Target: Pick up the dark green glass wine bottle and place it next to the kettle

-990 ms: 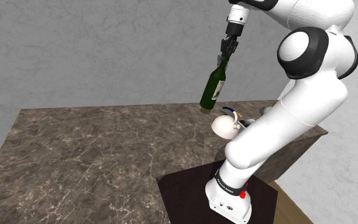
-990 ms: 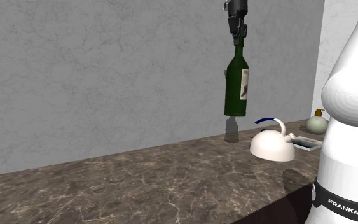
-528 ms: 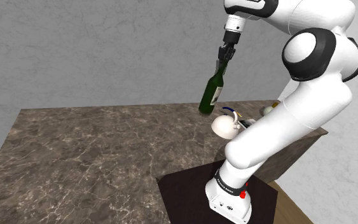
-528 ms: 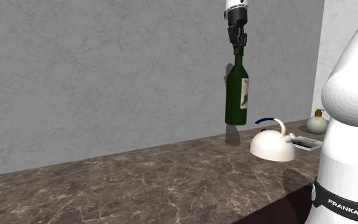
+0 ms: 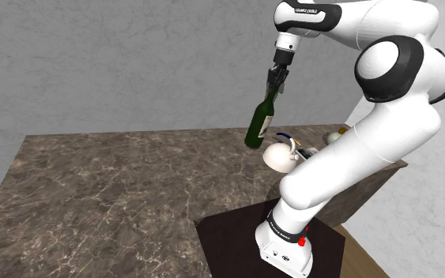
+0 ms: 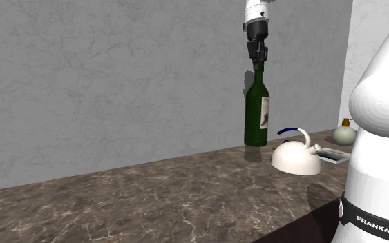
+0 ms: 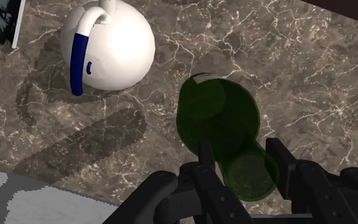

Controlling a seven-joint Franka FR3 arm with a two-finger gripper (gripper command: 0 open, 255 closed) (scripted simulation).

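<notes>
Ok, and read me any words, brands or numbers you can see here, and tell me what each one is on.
"FRANKA EMIK", cut off at the picture's edge: on the black band round the foot of the arm.
White lettering on the black joint at the arm's top: too small to read.
On the green bottle, the label: blurred marks, no readable words.
On the kettle: none.

Even, soft light — faint shadows of bottle (image 7: 219,118) and kettle (image 7: 110,48) lie on the counter (image 7: 298,76).
</notes>
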